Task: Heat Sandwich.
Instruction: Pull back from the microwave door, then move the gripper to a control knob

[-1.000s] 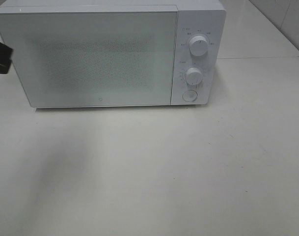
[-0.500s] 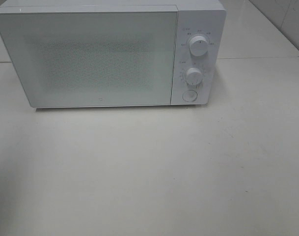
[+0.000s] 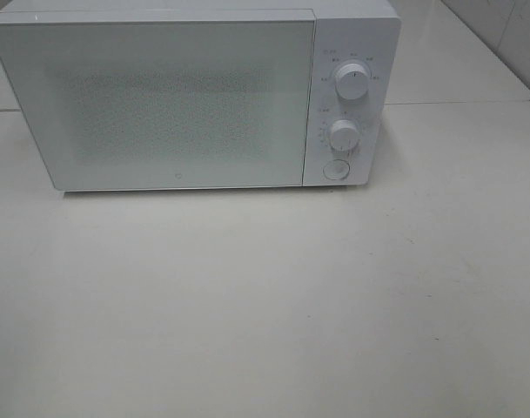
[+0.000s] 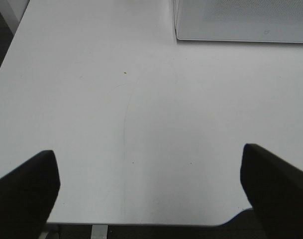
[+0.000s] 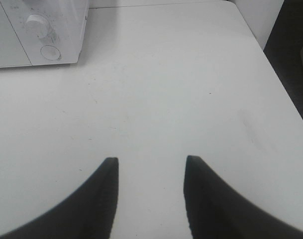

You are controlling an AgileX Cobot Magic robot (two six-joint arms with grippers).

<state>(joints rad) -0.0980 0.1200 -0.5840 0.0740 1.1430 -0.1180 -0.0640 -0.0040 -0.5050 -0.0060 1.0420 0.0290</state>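
Microwave [image 3: 160, 104] sitting at 12 o'clock on counter [image 3: 265, 305], door shut. Left pincer [image 4: 147, 152] hanging wide apart; right pincer [image 5: 151, 159] hanging partly apart.

Markings around the microwave [image 3: 160, 104] dials [image 3: 352, 80] are unreadably small.

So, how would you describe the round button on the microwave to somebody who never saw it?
The white microwave stands at the back of the table. Its control panel is the narrow strip right of the door. The button is lowest, under two knobs; unlike them, it is flat and has no markings around.
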